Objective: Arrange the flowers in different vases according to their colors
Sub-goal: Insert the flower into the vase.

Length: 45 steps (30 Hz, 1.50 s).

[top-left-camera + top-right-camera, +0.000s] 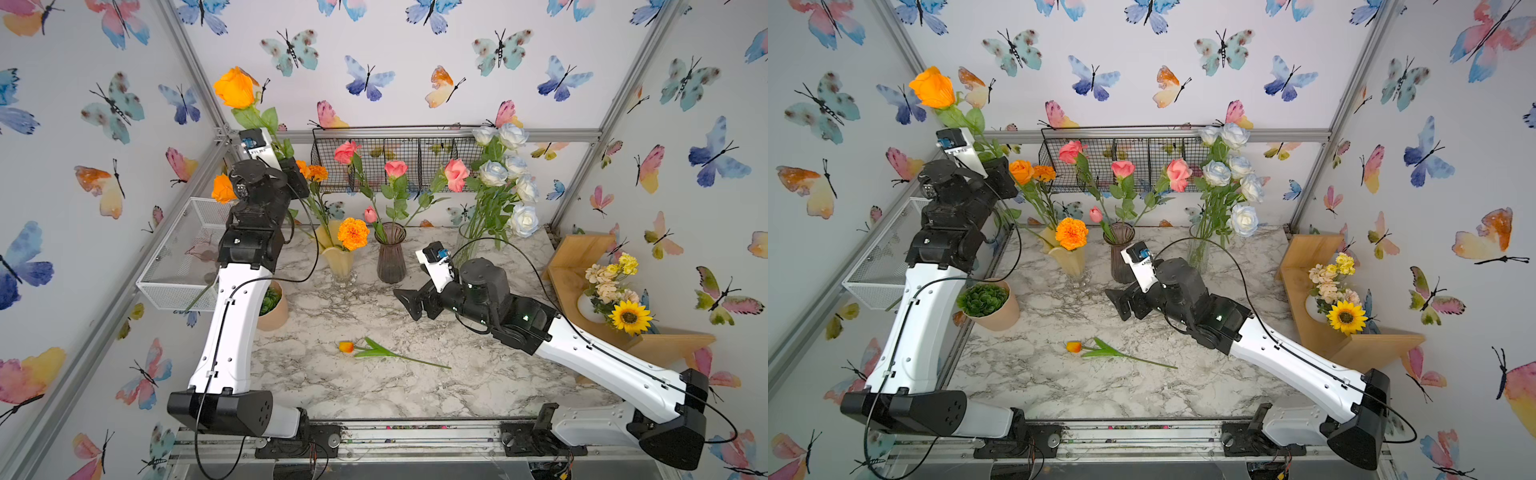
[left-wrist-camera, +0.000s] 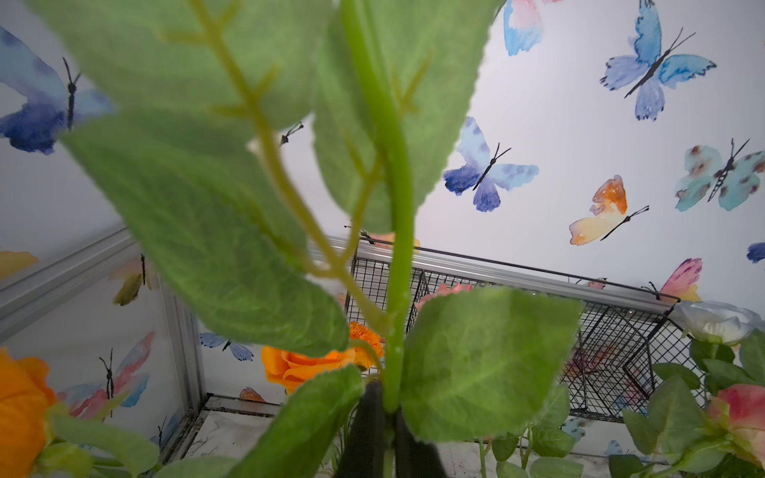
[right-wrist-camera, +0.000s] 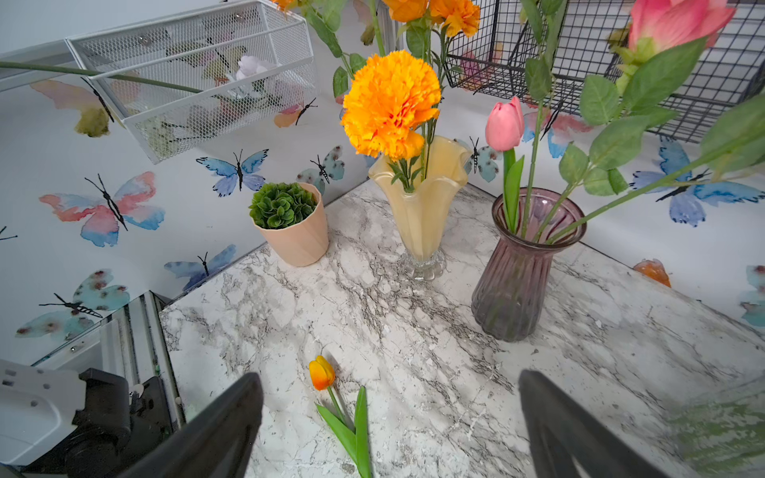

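One orange tulip (image 1: 390, 353) lies flat on the surface (image 1: 457, 395) at lower centre, bloom left, stem running right, just below the released right end effector (image 1: 409, 305), the nearer one; the left end effector (image 1: 293, 172), upper left, clenches an orange rose (image 1: 235, 87)

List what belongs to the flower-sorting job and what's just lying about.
Job: orange rose in left end effector, loose orange tulip, marigolds, pink flowers, white-blue roses, yellow vase, purple vase, clear vase.
Lying about: succulent pot, sunflower bouquet, white mesh basket, black wire basket.
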Available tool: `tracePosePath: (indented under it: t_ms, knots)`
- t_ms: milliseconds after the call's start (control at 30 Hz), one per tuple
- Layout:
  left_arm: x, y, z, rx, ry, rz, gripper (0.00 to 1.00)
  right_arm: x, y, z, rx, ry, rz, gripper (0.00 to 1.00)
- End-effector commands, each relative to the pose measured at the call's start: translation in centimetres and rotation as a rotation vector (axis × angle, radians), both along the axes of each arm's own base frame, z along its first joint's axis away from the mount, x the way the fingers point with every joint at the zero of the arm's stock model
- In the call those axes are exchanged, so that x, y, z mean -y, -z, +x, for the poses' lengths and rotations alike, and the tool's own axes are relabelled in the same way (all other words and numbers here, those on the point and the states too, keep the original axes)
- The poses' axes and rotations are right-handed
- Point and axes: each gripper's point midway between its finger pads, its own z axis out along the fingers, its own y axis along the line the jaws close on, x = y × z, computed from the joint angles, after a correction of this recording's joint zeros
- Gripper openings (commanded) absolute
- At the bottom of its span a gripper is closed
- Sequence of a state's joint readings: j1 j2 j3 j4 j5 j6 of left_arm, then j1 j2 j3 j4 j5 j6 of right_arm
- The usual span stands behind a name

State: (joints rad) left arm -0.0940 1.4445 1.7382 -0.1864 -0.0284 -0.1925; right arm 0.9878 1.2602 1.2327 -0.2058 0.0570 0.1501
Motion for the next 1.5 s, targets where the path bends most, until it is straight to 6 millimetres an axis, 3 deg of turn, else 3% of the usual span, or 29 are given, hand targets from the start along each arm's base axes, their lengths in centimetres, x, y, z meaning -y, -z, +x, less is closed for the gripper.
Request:
tracePosePath:
  t_ms: [0, 200, 500, 567, 633, 767, 967, 1133, 1333, 1467]
  knots:
    - [1.1, 1.6, 1.4, 0.022, 0.059, -0.023, 0.00, 0.7, 0.3, 0.1, -0.006, 0.033, -0.002, 0.98]
    - [1.4, 6.4, 2.9, -0.015, 0.070, -0.051, 0.00, 0.6, 0.8, 0.1, -0.010, 0.030, -0.012, 0.98]
    - [0.5, 11.2, 3.9, -0.075, 0.029, -0.078, 0.00, 0.8, 1.2, 0.2, -0.014, 0.035, -0.025, 0.98]
    - [0.3, 12.0, 4.0, -0.093, 0.021, -0.082, 0.06, 0.8, 1.2, 0.2, -0.014, 0.038, -0.026, 0.99]
    - [0.0, 12.8, 3.9, -0.109, 0.003, -0.086, 0.26, 0.8, 1.3, 0.2, -0.013, 0.040, -0.029, 0.98]
    - [-0.2, 13.2, 3.8, -0.117, 0.006, -0.103, 0.59, 0.7, 1.2, 0.3, -0.014, 0.037, -0.030, 0.98]
    - [0.3, 11.8, 3.0, -0.099, 0.043, -0.130, 0.78, 0.6, 1.2, 0.2, -0.020, 0.034, -0.035, 0.99]
    - [0.4, 10.4, 1.3, -0.072, 0.055, -0.165, 0.99, 0.6, 1.5, 0.2, -0.042, 0.036, -0.045, 0.98]
    - [0.8, 9.3, -0.6, -0.062, 0.089, -0.191, 0.99, 0.4, 2.5, -0.2, -0.099, 0.013, -0.065, 0.98]
    - [0.6, 8.6, -2.2, -0.055, 0.086, -0.202, 0.99, -0.3, 5.1, -1.2, -0.180, -0.067, -0.112, 0.97]
